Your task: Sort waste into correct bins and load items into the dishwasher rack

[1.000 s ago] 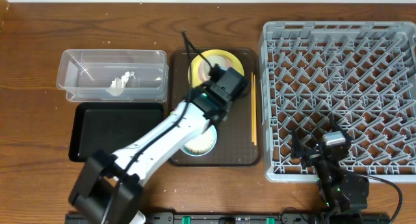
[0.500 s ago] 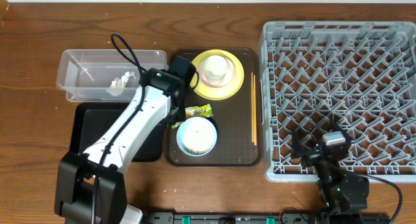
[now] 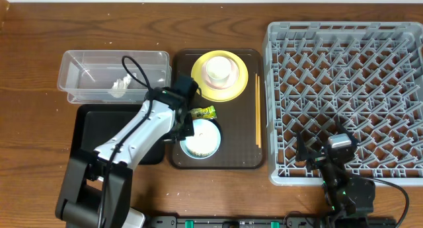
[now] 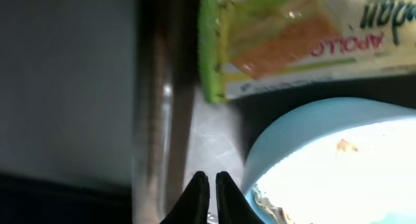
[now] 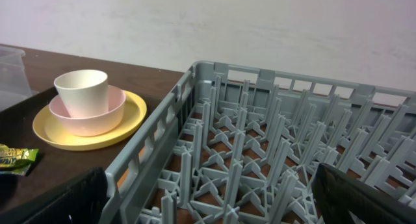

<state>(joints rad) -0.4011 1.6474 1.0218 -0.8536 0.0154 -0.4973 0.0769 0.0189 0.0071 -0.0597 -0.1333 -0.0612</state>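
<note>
The left gripper (image 4: pixel 209 185) hangs low over the left edge of the brown serving tray (image 3: pixel 241 147). Its fingers are pinched almost together with nothing between them, just short of the snack wrapper (image 3: pixel 203 112) at the tray's middle. I judge it is lined up at the light blue bowl's left rim, to push the bowl aside. The right gripper (image 5: pixel 211 201) rests spread wide and empty over the dishwasher rack (image 3: pixel 344 89), right of the tray, probably parked until dishes come.

On the tray:
- One yellow plate (image 3: pixel 239 81) sits at the far end. It carries one pink bowl (image 5: pixel 88 117) with one white cup (image 5: pixel 81 87) nested inside.
- One light blue bowl (image 4: pixel 305 123) sits at the near end, holding what looks like rice (image 3: pixel 200 141); it is blurred up close.
- The chopsticks (image 3: pixel 258 112) lie along the right rim, their number unclear.

Left of the tray are two bins: the clear tub (image 3: pixel 73 79), holding one tissue (image 3: pixel 121 84), and the black tray (image 3: pixel 106 132) nearer.
</note>
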